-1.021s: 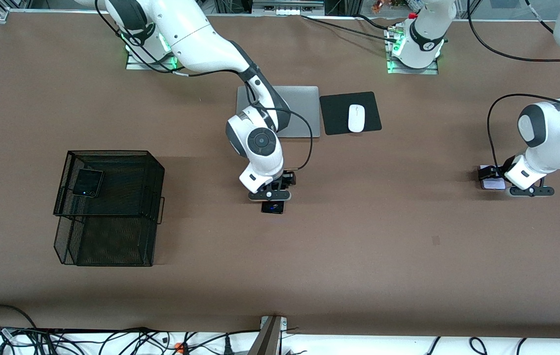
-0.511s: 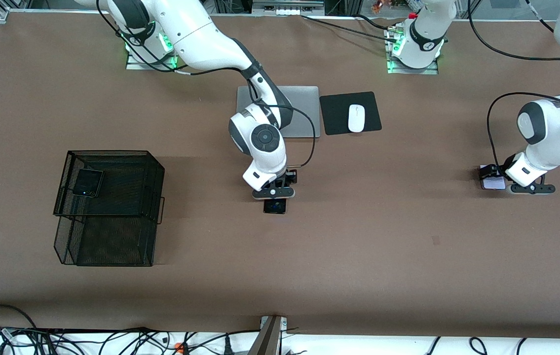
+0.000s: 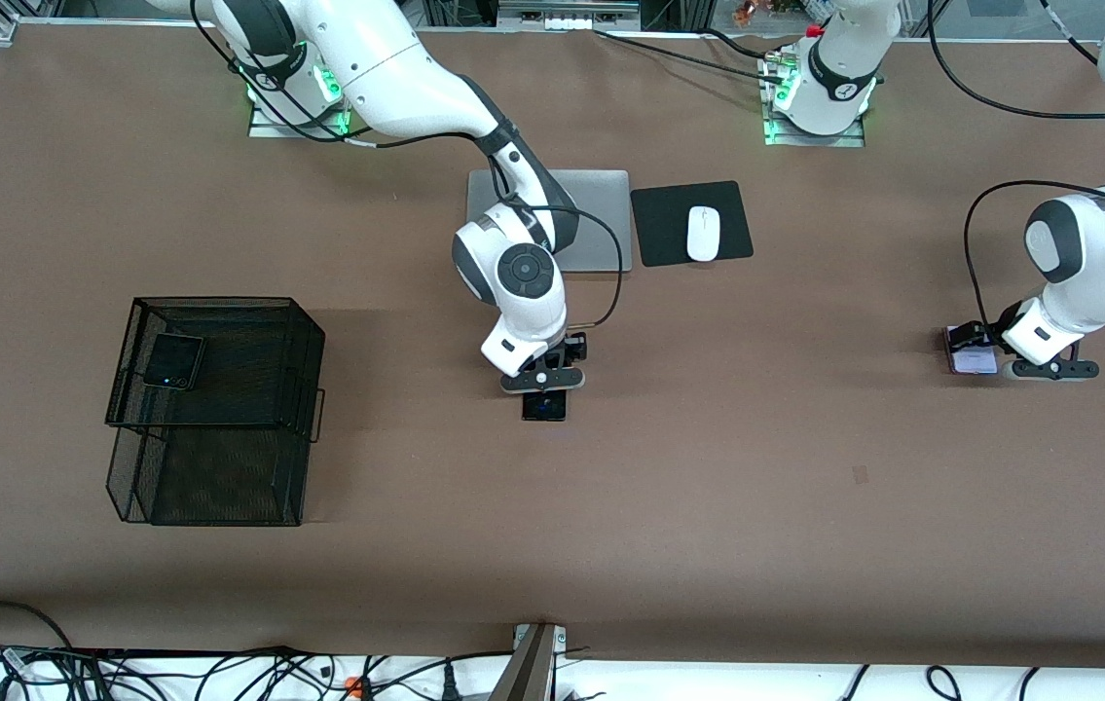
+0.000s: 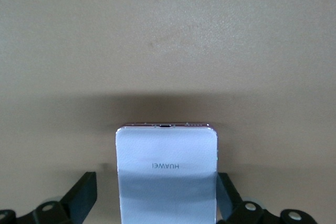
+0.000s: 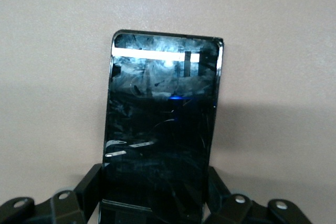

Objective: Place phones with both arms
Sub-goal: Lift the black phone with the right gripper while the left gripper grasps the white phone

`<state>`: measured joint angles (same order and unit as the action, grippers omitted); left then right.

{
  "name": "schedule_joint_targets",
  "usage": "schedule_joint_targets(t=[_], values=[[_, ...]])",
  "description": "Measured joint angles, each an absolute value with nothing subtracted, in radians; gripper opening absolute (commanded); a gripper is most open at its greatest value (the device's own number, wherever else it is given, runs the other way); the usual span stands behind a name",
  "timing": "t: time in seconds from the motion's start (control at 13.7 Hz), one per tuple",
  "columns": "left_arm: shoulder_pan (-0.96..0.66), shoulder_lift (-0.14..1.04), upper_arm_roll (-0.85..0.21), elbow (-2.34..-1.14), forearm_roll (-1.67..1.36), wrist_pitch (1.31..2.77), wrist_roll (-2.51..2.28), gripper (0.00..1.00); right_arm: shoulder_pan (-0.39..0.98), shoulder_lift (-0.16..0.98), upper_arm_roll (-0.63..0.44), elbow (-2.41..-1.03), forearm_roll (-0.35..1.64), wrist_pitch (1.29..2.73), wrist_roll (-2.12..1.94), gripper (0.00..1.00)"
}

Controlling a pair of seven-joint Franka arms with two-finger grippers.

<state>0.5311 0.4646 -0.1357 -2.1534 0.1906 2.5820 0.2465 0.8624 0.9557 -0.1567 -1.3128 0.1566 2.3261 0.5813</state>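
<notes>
Half hidden under the right gripper [image 3: 542, 382]: long black phone [image 3: 543, 406]; mostly covered by the left gripper [image 3: 985, 349]: pale phone [image 3: 972, 362], cropped at the left wrist view's edge.

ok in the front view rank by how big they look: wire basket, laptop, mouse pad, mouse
1. Wire basket, clearly the largest.
2. Laptop, though the right arm hides part of it.
3. Mouse pad.
4. Mouse, smallest, lying on the pad.
</notes>
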Motion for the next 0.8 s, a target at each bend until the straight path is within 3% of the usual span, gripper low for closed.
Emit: schedule_joint_targets(t=[0.22,0.36,0.8], values=[[0.531,0.472,-0.139,-2.154,0.190,2.591,0.245,1.00,0.869,0.952,-0.159,-1.324,0.138,2.342,0.580,0.09],[0.531,0.474,-0.139,-2.154,0.190,2.599,0.245,1.00,0.870,0.950,-0.159,-1.327,0.136,2.346,0.579,0.00],[0.533,0.511,-0.146,-2.155,0.169,2.634,0.244,0.97,0.874,0.942,-0.180,-1.315,0.136,2.265,0.565,0.00]])
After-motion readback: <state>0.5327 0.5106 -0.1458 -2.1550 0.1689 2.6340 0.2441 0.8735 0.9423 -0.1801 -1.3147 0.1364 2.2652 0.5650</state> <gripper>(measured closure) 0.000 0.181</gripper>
